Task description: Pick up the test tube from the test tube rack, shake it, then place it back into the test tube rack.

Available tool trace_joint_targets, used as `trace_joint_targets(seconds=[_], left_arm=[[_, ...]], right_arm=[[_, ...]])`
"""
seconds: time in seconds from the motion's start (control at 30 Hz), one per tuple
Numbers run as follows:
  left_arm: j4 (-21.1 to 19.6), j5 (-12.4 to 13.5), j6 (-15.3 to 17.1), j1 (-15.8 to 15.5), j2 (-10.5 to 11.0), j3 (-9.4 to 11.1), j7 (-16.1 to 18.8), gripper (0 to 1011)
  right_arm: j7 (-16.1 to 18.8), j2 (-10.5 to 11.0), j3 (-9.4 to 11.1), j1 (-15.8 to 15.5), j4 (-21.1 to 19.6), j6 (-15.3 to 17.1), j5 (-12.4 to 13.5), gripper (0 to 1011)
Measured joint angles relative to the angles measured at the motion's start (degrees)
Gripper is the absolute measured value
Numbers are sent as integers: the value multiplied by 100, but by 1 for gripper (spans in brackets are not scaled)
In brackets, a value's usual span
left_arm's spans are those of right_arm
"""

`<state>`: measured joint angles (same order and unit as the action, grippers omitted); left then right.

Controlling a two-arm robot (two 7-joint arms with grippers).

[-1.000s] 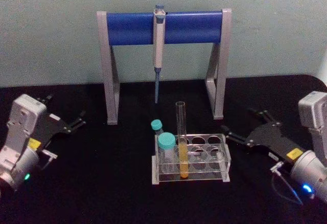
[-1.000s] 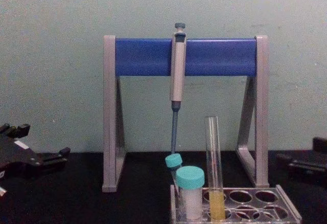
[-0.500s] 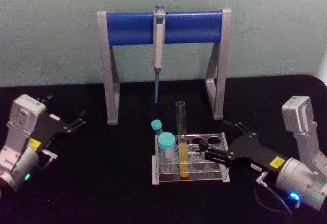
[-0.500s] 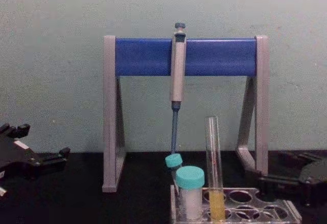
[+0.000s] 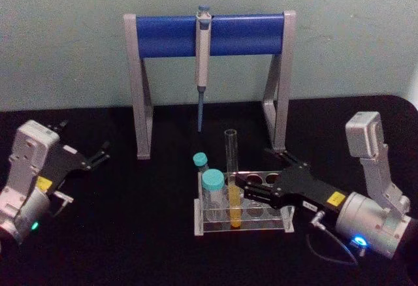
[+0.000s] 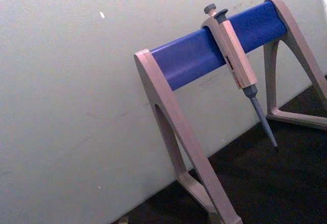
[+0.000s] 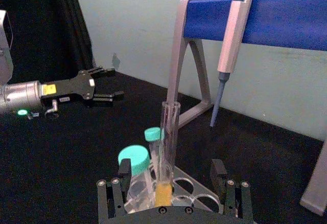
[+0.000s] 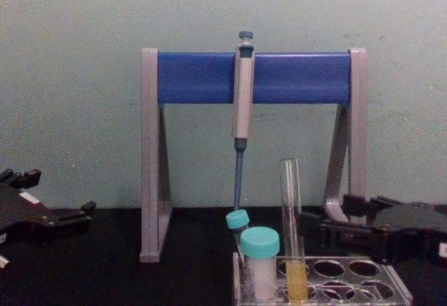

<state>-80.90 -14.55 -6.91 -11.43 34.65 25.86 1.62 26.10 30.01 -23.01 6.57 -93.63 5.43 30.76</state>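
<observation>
Right gripper [image 7: 169, 173] | wide open | just right of test tube [image 7: 167, 132], not touching | left gripper [image 5: 103, 153] open, parked

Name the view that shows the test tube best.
Chest view: the test tube stands side-on, unobstructed, rim to yellow liquid. Head view shows it smaller, from above, the open right gripper beside it. Right wrist view is close, but that gripper's body hides its bottom. Left wrist view faces the pipette stand.

We are finding clear air above the test tube [image 5: 230, 158]; teal-capped vials [image 5: 212, 185] are crowding its left side, and the pipette [image 5: 203, 51] is hanging behind on its stand [image 5: 140, 90].
</observation>
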Motion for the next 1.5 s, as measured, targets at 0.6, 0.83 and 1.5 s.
trace_joint_targets(seconds=[0.6,0.83,1.5], left_arm=[[0,0,0,0,0,0,0,1001],[0,0,0,0,0,0,0,1001],[0,0,0,0,0,0,0,1001]], right_arm=[[144,-256,-322,613,513,165,-104,1000],[186,-276,-402,717,576,221,-127,1000],[157,-293,-462,783,620,264,-184,1000]])
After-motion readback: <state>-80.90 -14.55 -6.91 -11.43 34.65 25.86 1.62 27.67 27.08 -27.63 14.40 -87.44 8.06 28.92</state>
